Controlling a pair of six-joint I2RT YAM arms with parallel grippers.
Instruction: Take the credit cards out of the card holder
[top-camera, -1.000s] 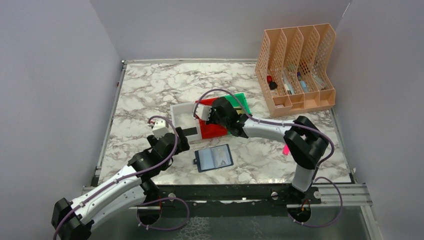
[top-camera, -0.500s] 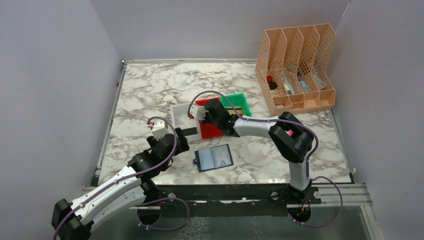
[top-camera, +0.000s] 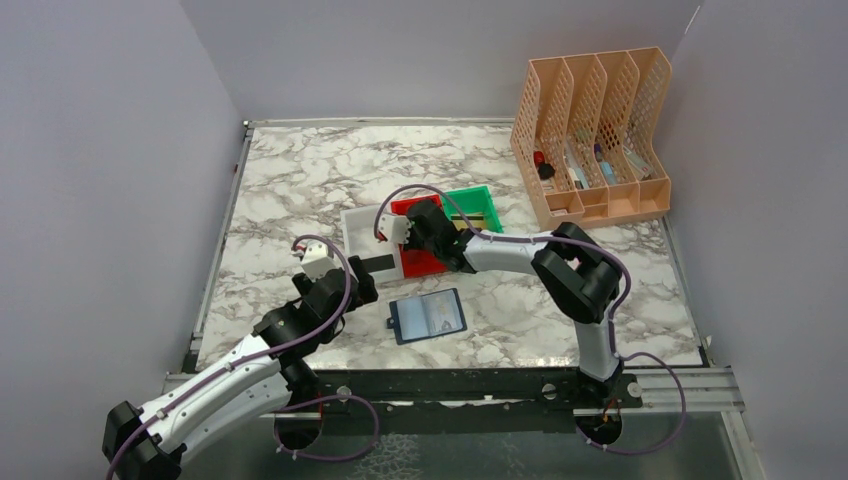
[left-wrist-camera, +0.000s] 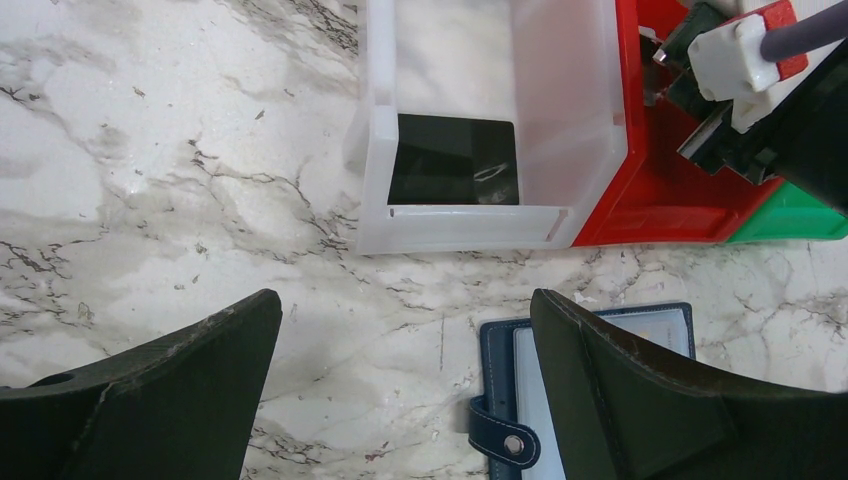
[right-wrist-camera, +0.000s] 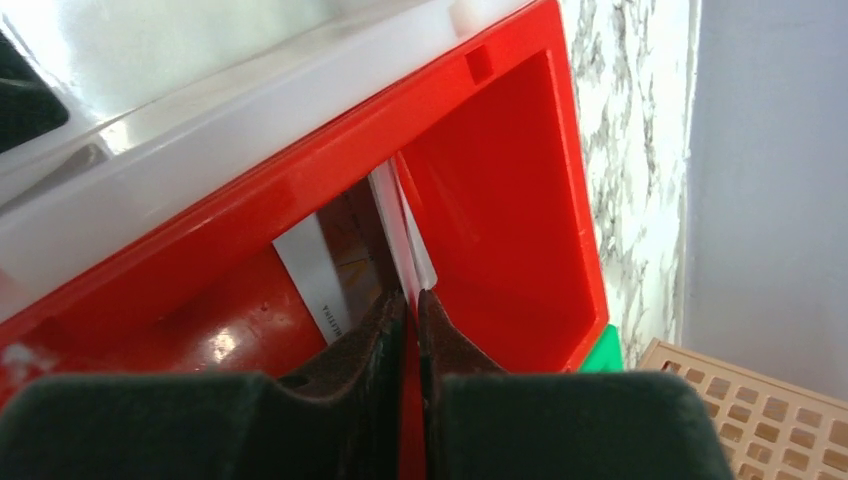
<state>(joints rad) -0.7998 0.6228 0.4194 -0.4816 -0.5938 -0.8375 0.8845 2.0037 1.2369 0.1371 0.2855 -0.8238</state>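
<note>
Red bin (right-wrist-camera: 500, 190) walls are enclosing the right gripper (right-wrist-camera: 411, 303), which is pinching a silvery-grey card (right-wrist-camera: 396, 215). The left gripper (left-wrist-camera: 405, 305) is hovering spread wide near the open card holder (top-camera: 428, 316).

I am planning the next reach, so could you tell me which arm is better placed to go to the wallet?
Left. The left tool is open, right beside the wallet. The right tool is in the red bin, shut on a card.
</note>
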